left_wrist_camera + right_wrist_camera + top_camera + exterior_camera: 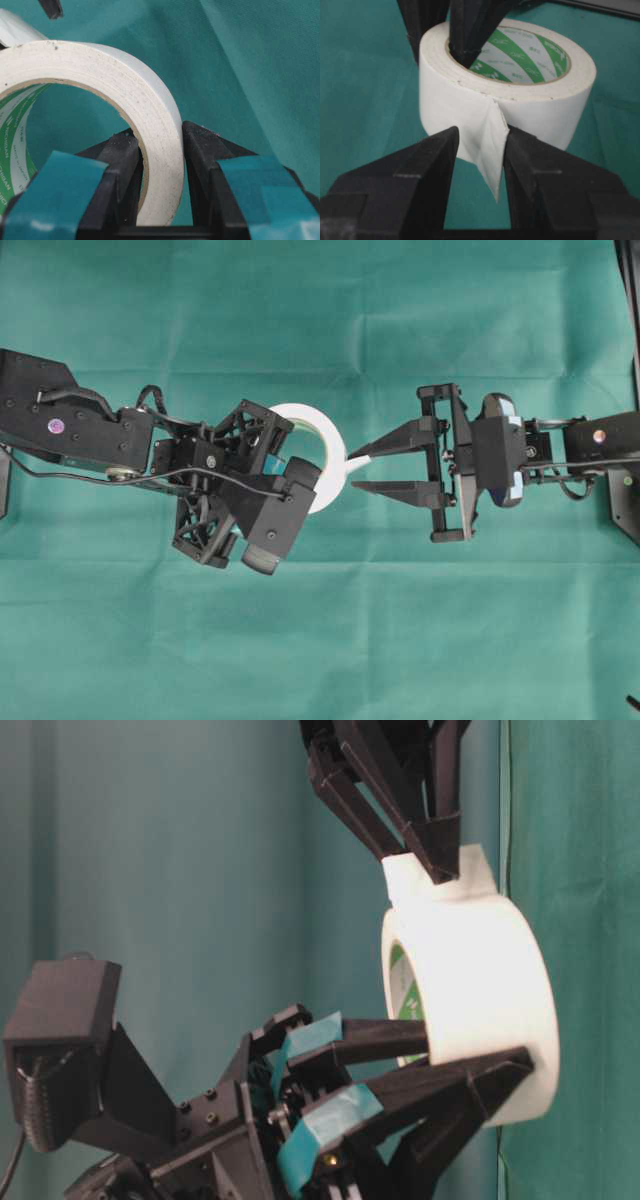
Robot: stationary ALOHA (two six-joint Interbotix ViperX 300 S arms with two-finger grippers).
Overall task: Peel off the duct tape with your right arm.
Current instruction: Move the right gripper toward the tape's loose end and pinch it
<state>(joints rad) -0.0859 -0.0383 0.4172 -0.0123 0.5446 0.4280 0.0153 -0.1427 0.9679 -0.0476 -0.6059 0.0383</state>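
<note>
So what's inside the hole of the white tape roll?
Inside the duct tape you can see its green-and-white printed core, plus one finger of the left gripper, which clamps the roll's wall from inside and outside. That finger covers part of the core.

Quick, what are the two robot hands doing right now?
Left gripper: shut on the tape roll's wall.
Right gripper: jaws apart around the roll's loose tail.

Overhead looks straight down; table-level close, perhaps sideways; both wrist views share duct tape [507,85].
</note>
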